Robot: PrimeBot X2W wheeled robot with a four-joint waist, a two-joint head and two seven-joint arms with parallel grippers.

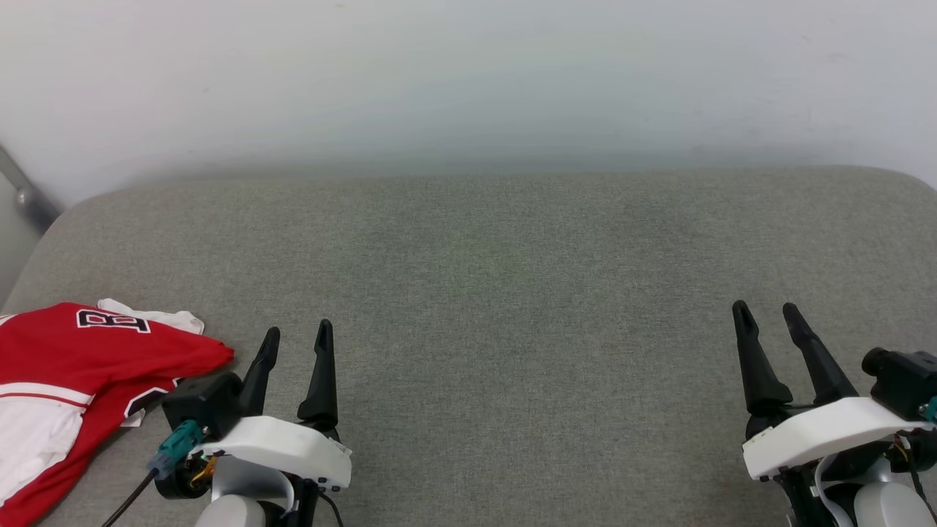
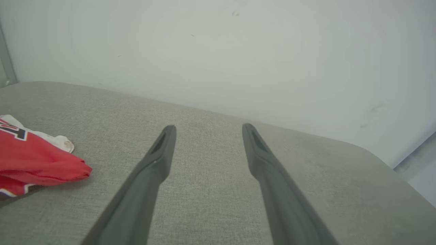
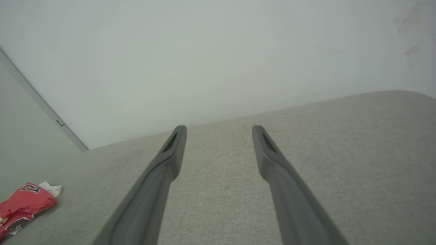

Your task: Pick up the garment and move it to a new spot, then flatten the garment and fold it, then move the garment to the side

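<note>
The red garment [image 1: 80, 373] with white sleeves and black white-outlined letters lies crumpled at the left edge of the grey cushioned surface [image 1: 498, 278], partly cut off by the frame. It also lies at the left in the left wrist view [image 2: 34, 163] and far left in the right wrist view [image 3: 24, 204]. My left gripper [image 1: 299, 342] stands open just right of the garment, not touching it, nothing between its fingers [image 2: 160, 153]. My right gripper [image 1: 767, 312] stands open far to the right, also with nothing held, its fingers [image 3: 173, 146] over bare cushion.
A pale wall [image 1: 468, 80] rises directly behind the cushion's rounded back edge. A grey metal bar [image 1: 25, 192] runs down at the far left. The cushion's middle and right stretch out as bare grey fabric.
</note>
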